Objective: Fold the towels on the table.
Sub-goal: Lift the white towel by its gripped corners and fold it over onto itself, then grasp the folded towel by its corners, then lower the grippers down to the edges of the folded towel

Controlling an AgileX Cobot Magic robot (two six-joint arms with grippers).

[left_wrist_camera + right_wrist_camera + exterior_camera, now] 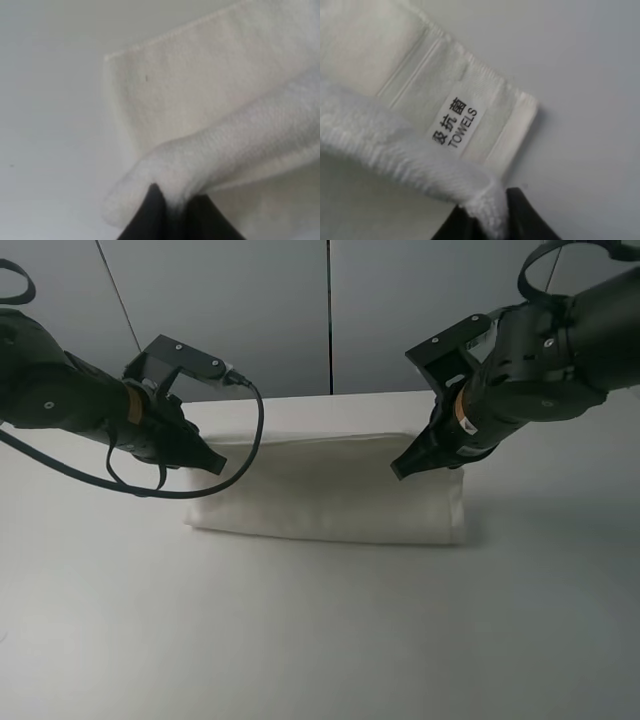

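White smooth surface [300, 640] with a straight far edge fills most of the high view, with grey wall panels [400, 310] behind it. On its far half, about midway from side to side, lies the white terry cloth towel [330, 490]. It is doubled over into a long band that runs from one arm to the other, and its near long edge is a soft rounded fold.

A bulky black left arm [60, 395] reaches in from that side, trailing a looping black cable [250, 440]. The left gripper [215, 465] points down at the towel's far left end. Its wrist view shows the jaws clenched on a raised hump of the upper layer [175, 200], while the lower layer lies flat beyond it.

The right gripper [400, 468] comes down over the towel's right part. In its wrist view the jaws grasp the fluffy edge of the lifted layer [492, 220]. Under that edge lies a flat end with a woven band border [415, 65], and just beside it sits a small white label [456, 122] printed in dark letters reading "TOWELS".
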